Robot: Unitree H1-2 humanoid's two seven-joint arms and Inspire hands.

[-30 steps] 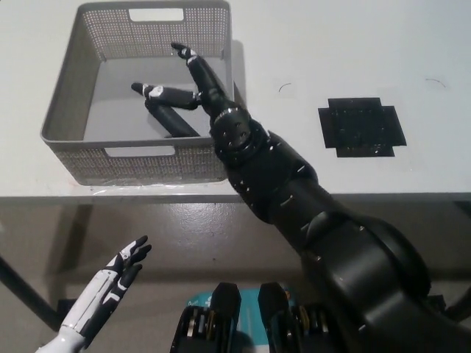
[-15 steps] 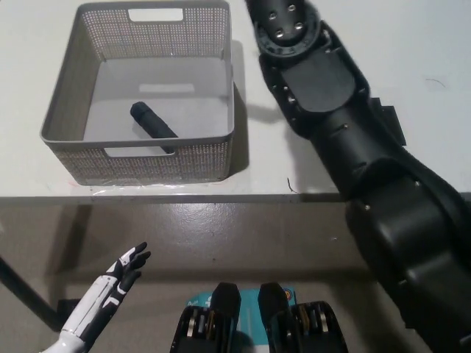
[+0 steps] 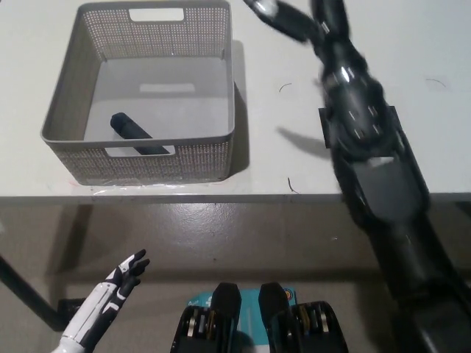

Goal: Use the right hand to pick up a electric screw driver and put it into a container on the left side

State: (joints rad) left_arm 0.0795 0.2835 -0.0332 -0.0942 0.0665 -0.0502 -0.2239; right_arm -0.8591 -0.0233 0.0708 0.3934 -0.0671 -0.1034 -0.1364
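Right hand (image 3: pixel 294 20) empty, fingers spread, blurred, above table (image 3: pixel 294 158) right of container (image 3: pixel 213 158). Electric screw driver (image 3: pixel 132 132) lies inside container, near its front wall. Left hand (image 3: pixel 121 273) open, below table edge.

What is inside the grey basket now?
Inside the grey basket lies one black electric screwdriver on the floor, near the front wall. Its lower end is hidden behind that wall. Nothing else shows inside.
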